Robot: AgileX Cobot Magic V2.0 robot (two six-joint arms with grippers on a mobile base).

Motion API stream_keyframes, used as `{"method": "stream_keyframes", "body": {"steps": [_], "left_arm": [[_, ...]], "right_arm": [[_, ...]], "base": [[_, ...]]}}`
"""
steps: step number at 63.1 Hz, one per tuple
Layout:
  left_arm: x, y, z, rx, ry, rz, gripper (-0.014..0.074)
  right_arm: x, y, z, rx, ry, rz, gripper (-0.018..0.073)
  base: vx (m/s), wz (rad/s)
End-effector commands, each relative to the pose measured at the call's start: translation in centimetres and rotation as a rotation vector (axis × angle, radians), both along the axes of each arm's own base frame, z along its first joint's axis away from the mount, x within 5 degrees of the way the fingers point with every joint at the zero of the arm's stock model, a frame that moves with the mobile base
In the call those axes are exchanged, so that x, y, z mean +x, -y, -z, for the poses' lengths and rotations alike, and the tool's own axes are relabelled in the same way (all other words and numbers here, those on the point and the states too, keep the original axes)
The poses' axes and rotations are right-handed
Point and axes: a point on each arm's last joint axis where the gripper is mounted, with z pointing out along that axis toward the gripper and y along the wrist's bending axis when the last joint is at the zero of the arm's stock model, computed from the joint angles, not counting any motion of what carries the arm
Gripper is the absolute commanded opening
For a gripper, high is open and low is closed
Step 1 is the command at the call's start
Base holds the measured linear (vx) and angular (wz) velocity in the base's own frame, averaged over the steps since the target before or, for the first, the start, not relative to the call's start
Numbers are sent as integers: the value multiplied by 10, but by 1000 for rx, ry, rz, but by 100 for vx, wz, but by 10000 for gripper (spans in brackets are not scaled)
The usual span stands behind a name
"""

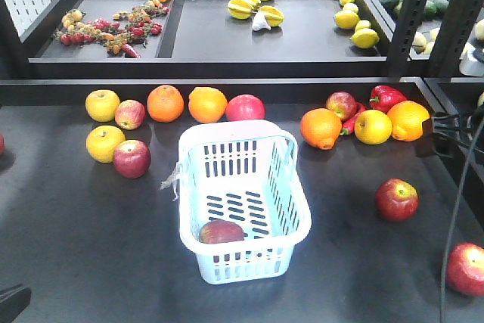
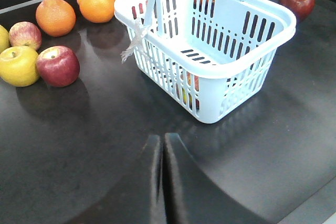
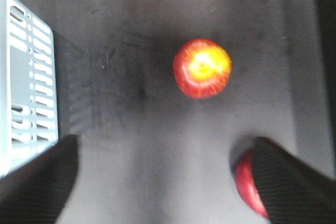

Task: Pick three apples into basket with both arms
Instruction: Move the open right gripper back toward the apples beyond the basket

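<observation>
My right tool (image 3: 165, 142) gapes wide, empty; closing on the apple (image 3: 202, 68) ahead, its right finger (image 3: 294, 182) could knock the neighbouring apple (image 3: 245, 186) rolling.

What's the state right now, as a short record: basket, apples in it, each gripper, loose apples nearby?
basket: upright, mid-table
apple inside: one, at the near end
left gripper: shut, empty, facing the basket
right gripper: open, empty, loose apple ahead of it
second loose apple: further right, nearer the robot
</observation>
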Motion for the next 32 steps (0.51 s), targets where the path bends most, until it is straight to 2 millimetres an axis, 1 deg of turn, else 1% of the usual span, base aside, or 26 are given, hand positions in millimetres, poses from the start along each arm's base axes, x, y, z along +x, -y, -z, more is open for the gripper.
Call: {"method": "stream_keyframes", "body": {"steps": [1,7,10,15,19,24,26,32], "left_arm": [[4,0,-14,-52,71,-22,-8],[4,0,-14,-52,71,-22,-8],[4,0,-14,-52,71,-22,-8],[4,0,-14,-52,71,-22,-8],[4,0,-14,-52,71,-22,-8],[4,0,-14,-52,71,-22,-8],[4,0,-14,-52,71,-22,-8],[4,0,-14,-52,71,-22,-8]], "right_arm": [[22,5,-12,9,87,0,727],[46,6,0,8,63,-10,716],[60,8,10,14,41,-6,710],[76,10,20,21,9,-6,702],[90,13,33,22,-34,-2,697],[104,16,51,14,-83,3,692],[109,17,55,12,-91,2,691],[120,20,73,11,-141,6,686]], "base": [[0,0],[0,0],[0,0],[0,0],[0,0],[0,0],[0,0],[0,0]]}}
